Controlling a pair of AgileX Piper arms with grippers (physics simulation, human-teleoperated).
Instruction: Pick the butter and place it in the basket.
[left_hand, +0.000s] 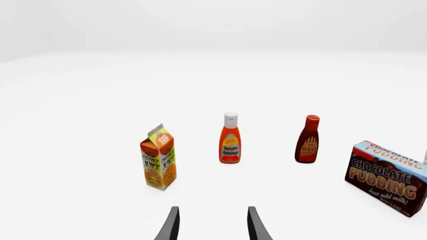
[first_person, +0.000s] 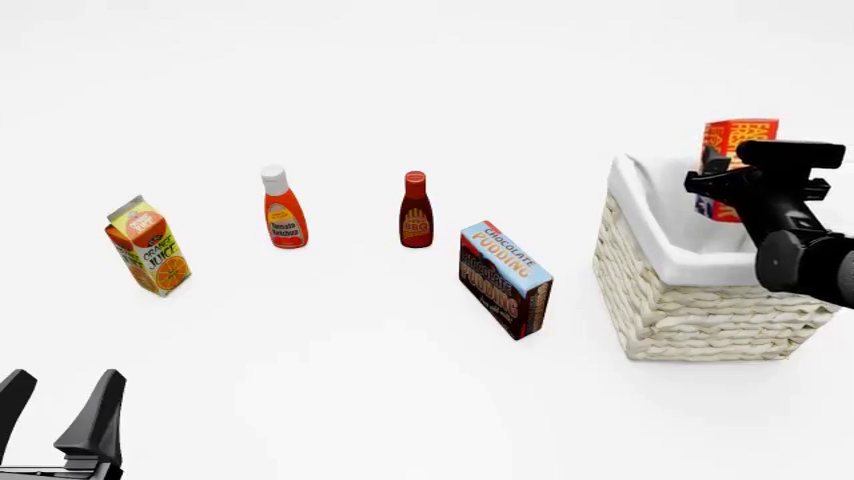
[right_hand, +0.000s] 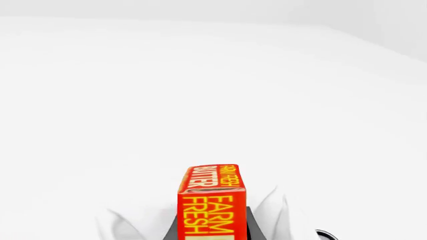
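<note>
Right end effector (first_person: 714, 185) clamped on the butter (first_person: 738, 150), held upright above the basket (first_person: 694, 300). The stiff, light carton probably tolerates a firm pinch across its narrow faces. Left end effector (first_person: 60, 400) spread, idle.

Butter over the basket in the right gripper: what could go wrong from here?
1. The butter sits above the basket's lined interior, toward the back; released now, it should land inside.
2. The right gripper shows only a low grip on the box, so it may tilt when lowered.
</note>
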